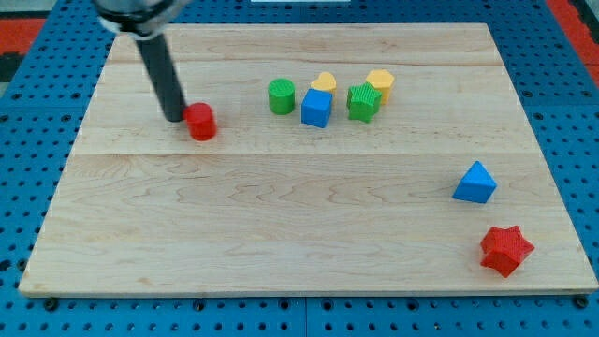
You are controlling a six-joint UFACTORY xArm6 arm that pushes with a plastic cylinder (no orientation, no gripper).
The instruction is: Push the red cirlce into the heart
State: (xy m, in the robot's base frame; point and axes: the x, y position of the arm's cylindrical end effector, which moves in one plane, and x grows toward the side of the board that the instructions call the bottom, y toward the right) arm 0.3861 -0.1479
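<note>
The red circle block lies on the wooden board at the upper left. My tip stands right against the block's left side, touching or nearly touching it. The yellow heart block sits to the right near the view's top, just behind a blue cube. A green cylinder stands between the red circle and the heart, to the heart's left.
A green star-like block and a yellow hexagon block sit right of the heart. A blue triangle block and a red star lie at the lower right. The board's edge runs along the view's bottom.
</note>
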